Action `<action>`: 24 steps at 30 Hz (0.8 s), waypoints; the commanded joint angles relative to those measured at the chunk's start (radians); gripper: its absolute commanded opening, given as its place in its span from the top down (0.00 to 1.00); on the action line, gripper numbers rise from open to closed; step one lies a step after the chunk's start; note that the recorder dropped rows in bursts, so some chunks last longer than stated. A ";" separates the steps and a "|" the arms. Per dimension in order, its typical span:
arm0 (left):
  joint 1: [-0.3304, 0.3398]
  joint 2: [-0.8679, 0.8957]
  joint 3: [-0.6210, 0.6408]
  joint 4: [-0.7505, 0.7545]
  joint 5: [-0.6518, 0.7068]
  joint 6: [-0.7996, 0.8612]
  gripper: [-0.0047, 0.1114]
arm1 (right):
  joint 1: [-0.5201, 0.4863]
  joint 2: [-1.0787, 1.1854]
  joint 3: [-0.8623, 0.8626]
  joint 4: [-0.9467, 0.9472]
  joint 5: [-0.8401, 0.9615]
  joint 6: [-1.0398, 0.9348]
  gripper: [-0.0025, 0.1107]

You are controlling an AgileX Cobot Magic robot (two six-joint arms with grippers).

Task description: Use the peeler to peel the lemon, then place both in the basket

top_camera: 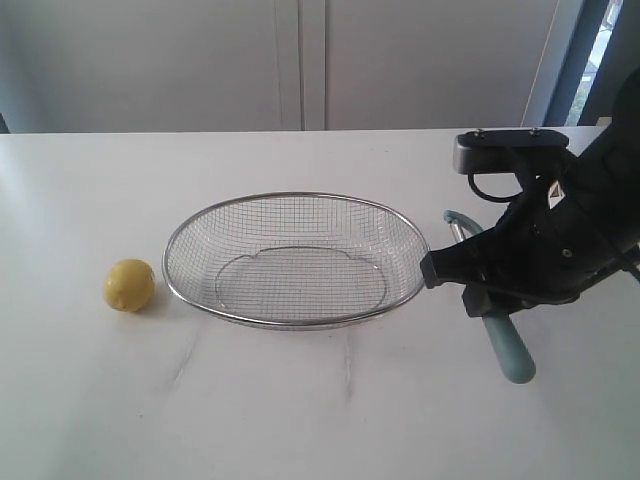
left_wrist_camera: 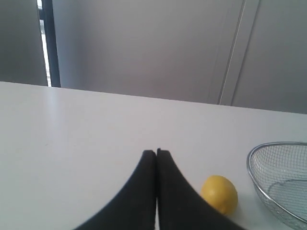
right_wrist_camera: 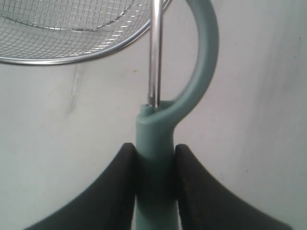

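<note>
Right pincer (right_wrist_camera: 155, 148) is clamped on the peeler (right_wrist_camera: 153, 127), one dark finger on each side of the pale teal handle just behind the head. Ahead of its fingertips the narrow metal blade (right_wrist_camera: 154, 57) and the curved head (right_wrist_camera: 207, 52) reach towards the thick rim of the basket (right_wrist_camera: 72, 60). The blade's far end crosses the line of that rim, and contact cannot be confirmed. Behind the right pincer the handle's rounded end projects over the counter (top_camera: 300, 420) towards its near edge. To the side away from the basket lies a broad stretch of bare counter. Left pincer (left_wrist_camera: 156, 152) is closed on nothing, its fingertips pressed together above the white surface. The lemon (left_wrist_camera: 219, 193) lies on the counter close to this pincer, to the side towards the basket, with the mesh rim just beyond it. Straight ahead of the left pincer open counter runs unbroken to the far edge, where grey wall panels begin. In the exterior view the lemon sits at the basket's end farthest from the right pincer, separated from the rim by a small gap. A broad band of bare counter extends between basket and near edge.
</note>
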 commanded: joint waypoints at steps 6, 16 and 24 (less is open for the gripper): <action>0.003 0.211 -0.278 0.028 0.292 0.042 0.96 | -0.007 -0.008 -0.008 -0.001 -0.017 -0.011 0.98; 0.003 0.545 -0.409 0.028 0.467 0.153 0.96 | -0.007 -0.008 -0.008 -0.001 -0.039 -0.011 0.98; 0.003 0.869 -0.498 0.013 0.495 0.181 0.96 | -0.007 -0.008 -0.008 0.012 -0.040 -0.011 0.98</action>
